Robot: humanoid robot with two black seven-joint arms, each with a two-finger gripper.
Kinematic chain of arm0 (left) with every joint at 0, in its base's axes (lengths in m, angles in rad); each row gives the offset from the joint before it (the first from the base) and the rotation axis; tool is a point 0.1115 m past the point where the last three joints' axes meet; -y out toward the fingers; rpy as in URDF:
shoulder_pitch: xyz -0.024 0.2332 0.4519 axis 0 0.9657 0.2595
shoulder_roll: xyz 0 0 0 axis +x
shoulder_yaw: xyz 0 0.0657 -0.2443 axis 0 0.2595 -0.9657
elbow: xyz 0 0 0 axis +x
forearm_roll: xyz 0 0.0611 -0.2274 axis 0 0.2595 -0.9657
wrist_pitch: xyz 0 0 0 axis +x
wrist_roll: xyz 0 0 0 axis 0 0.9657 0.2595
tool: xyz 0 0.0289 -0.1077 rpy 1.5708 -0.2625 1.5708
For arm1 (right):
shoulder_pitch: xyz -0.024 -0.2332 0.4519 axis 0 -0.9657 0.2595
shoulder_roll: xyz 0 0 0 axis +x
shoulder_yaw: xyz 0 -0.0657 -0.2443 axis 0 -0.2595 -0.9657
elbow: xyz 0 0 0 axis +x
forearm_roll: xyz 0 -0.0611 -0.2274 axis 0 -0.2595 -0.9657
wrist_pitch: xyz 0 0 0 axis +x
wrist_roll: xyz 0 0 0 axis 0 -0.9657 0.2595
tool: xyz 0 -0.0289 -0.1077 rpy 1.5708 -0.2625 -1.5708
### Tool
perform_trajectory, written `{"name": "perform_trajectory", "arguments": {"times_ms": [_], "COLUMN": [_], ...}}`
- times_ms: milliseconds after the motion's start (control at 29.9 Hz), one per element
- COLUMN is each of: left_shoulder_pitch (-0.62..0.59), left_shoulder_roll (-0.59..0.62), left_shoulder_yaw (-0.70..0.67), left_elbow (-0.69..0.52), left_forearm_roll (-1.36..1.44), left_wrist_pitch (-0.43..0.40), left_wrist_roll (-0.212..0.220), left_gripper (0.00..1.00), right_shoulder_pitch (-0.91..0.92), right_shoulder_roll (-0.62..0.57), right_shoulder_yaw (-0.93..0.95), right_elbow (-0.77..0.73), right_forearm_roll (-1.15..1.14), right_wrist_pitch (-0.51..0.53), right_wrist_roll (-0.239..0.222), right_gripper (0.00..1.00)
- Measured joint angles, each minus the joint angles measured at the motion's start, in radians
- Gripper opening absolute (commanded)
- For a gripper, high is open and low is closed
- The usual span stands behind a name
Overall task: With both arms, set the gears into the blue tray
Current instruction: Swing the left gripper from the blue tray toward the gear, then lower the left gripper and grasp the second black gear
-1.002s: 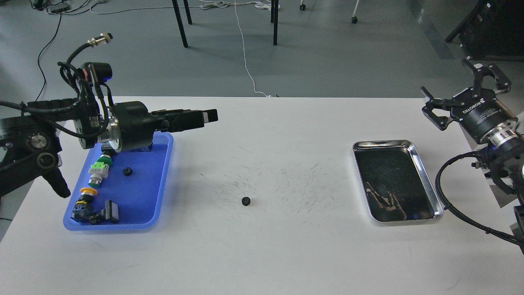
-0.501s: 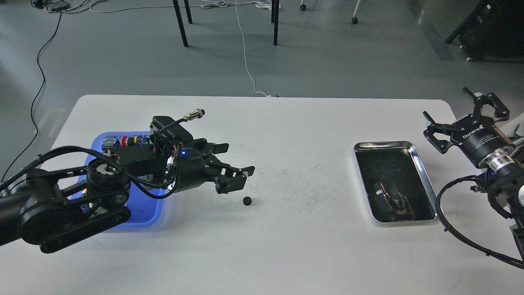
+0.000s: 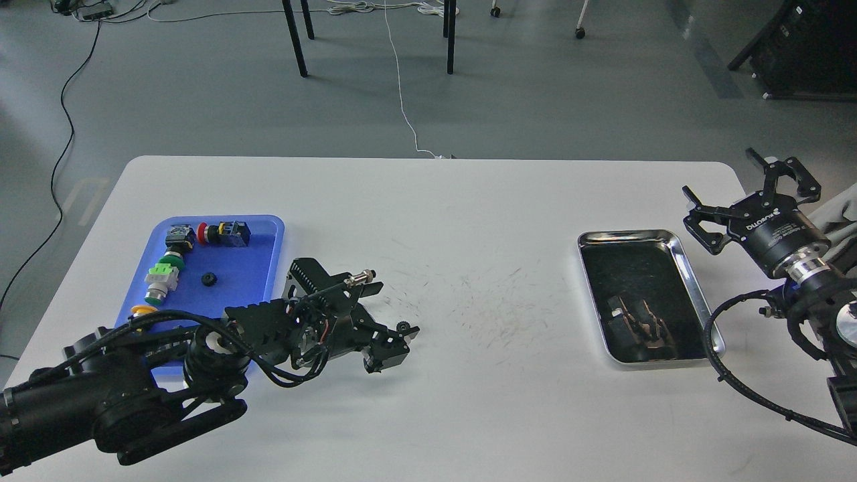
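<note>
One small black gear [image 3: 209, 279] lies inside the blue tray [image 3: 248, 261] at the left of the white table. A second gear [image 3: 402, 326] rests on the bare table near the middle. My left gripper [image 3: 400, 343] hovers a little above the table near this gear. Its far fingertip [image 3: 412, 331] is still higher than the gear, and its jaws look parted. At the far right, my right gripper [image 3: 744, 187] hovers open and empty beyond the steel tray.
Several push-button switches [image 3: 164, 271] line the blue tray's left and back sides. A shiny steel tray [image 3: 629, 235] with a dark inside sits at the right. My left arm [image 3: 134, 395] lies across the tray's near end. Chair legs stand on the floor behind the table.
My left arm swung away from the blue tray and dropped, bringing its gripper down toward the gear on the table. The right gripper drifted slightly down and left.
</note>
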Motion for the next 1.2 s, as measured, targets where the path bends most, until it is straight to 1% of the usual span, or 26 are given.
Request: {"name": "perform_trajectory", "arguments": {"times_ms": [301,401,601,768,835,868,902,935,1035,1202], "left_shoulder_pitch": [0.023,0.036,0.044,0.045,0.046,0.048,0.051,0.054,0.062,0.08], "left_shoulder_roll": [-0.051,-0.067,-0.093,-0.115,-0.118,-0.119,-0.119,-0.119,-0.117,-0.11], "left_shoulder_yaw": [0.001,0.001,0.001,0.001,0.002,0.002,0.002,0.002,0.001,-0.001], "left_elbow": [0.05,0.067,0.101,0.125,0.128,0.128,0.129,0.129,0.129,0.124], "left_forearm_roll": [0.0,0.0,0.0,0.0,0.0,0.0,0.0,0.0,0.0,0.0], "left_wrist_pitch": [0.002,0.005,0.02,0.026,0.027,0.028,0.028,0.028,0.026,0.025], "left_wrist_roll": [0.001,0.001,0.001,0.001,0.001,0.001,0.0,0.001,0.0,0.0], "left_gripper": [0.88,0.83,0.67,0.51,0.48,0.39,0.27,0.18,0.1,0.06], "right_shoulder_pitch": [0.0,0.0,0.0,0.0,0.0,0.0,0.0,0.0,0.0,0.0], "right_shoulder_roll": [0.001,0.002,0.002,0.002,0.002,0.002,0.002,0.002,0.002,0.002], "right_shoulder_yaw": [-0.013,-0.012,-0.009,-0.009,-0.008,-0.008,-0.008,-0.008,-0.008,-0.009], "right_elbow": [0.0,0.001,0.001,0.001,0.0,-0.001,-0.001,-0.001,-0.002,-0.002], "right_forearm_roll": [-0.002,-0.002,-0.002,-0.002,-0.002,-0.002,-0.002,-0.002,-0.002,-0.002], "right_wrist_pitch": [0.0,0.0,0.0,0.0,0.0,0.0,0.0,0.0,0.0,0.0], "right_wrist_roll": [0.0,0.0,0.0,0.0,0.0,0.0,0.0,0.0,0.0,0.0], "right_gripper": [0.98,0.98,0.98,0.98,0.98,0.98,0.98,0.98,0.98,0.98]}}
